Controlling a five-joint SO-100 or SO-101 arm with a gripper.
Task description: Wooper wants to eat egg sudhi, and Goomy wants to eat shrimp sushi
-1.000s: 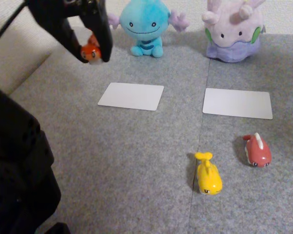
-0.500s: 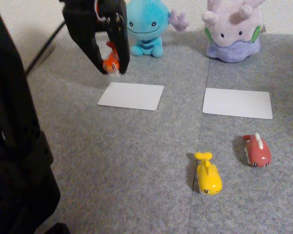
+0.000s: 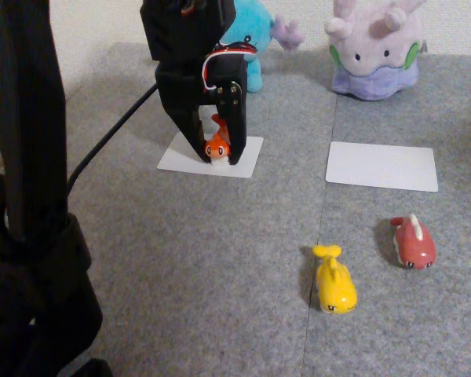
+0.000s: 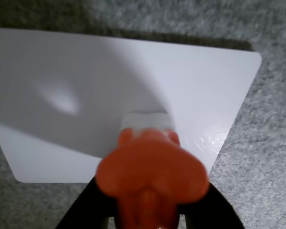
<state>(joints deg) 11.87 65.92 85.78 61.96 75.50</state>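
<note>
1. Two white cards lie on the grey mat; the hand grips an orange-and-white sushi toy just over the left card in the fixed view, in front of Wooper
2. Goomy sits behind the right card; the yellow toy and red toy lie nearer
3. Risk: if orange is the shrimp, releasing here feeds Wooper wrongly; a tilted drop could roll off the card

The gripper with the orange sushi toy stands over the left white card, in front of Wooper. The right white card before Goomy lies bare. The yellow toy and red toy lie near, with carpet between them.
</note>
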